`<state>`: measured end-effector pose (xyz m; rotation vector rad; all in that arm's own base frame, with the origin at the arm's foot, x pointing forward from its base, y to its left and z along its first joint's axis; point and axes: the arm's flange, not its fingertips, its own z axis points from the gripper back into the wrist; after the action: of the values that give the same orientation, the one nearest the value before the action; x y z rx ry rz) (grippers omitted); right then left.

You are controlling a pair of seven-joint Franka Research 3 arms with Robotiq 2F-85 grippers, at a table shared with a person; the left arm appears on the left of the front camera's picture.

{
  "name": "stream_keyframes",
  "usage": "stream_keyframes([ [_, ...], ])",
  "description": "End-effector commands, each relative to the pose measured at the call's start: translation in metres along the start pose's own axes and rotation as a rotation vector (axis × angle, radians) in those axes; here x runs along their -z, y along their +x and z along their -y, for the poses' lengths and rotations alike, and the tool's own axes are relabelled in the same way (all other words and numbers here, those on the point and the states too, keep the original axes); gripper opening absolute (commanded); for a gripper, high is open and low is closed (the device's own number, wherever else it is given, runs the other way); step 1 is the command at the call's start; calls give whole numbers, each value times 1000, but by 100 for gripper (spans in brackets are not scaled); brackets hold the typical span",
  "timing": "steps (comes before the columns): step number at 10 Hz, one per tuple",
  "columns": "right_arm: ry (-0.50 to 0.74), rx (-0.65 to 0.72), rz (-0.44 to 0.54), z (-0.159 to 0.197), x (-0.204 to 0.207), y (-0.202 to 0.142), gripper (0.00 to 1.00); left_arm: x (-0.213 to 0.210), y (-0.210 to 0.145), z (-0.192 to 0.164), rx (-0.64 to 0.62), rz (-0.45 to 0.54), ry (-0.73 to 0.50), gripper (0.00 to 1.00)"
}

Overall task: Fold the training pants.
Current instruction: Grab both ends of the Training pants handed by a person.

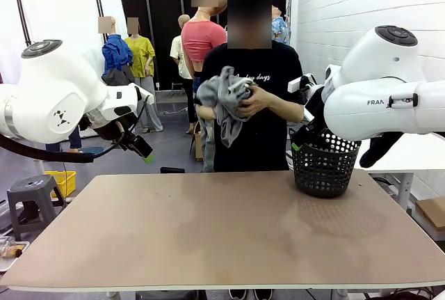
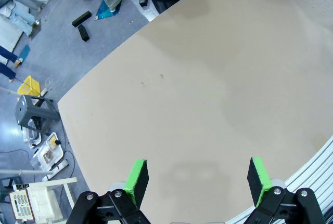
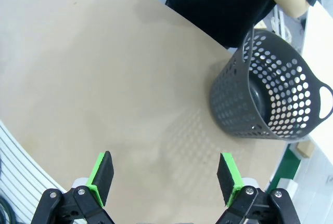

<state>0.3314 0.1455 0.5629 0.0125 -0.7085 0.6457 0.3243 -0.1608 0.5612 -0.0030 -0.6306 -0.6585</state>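
Observation:
A person in a black shirt stands at the far side of the table and holds the bunched light grey training pants (image 1: 226, 101) in both hands at chest height. My left gripper (image 2: 196, 178) hangs open high above the bare tabletop (image 2: 208, 78), nothing between its green pads; in the front view it shows at the left, raised off the table (image 1: 142, 152). My right gripper (image 3: 166, 174) is also open and empty, hovering above the table near the black basket (image 3: 276, 99). In the front view its green-tipped fingers (image 1: 297, 145) show at the basket's upper left rim.
The perforated black basket stands on the table's far right part. A grey stool (image 1: 31, 199) and a yellow crate (image 1: 61, 183) sit on the floor to the left. The brown tabletop (image 1: 222, 230) lies bare between the arms.

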Motion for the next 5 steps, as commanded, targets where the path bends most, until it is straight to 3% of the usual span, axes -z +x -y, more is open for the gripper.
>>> stream_keyframes([
  [1, 3, 1, -1, 0, 1, 0, 100, 1, 1, -1, 10, -1, -1, 100],
  [5, 3, 1, -1, 0, 1, 0, 100, 1, 1, -1, 10, -1, -1, 100],
])
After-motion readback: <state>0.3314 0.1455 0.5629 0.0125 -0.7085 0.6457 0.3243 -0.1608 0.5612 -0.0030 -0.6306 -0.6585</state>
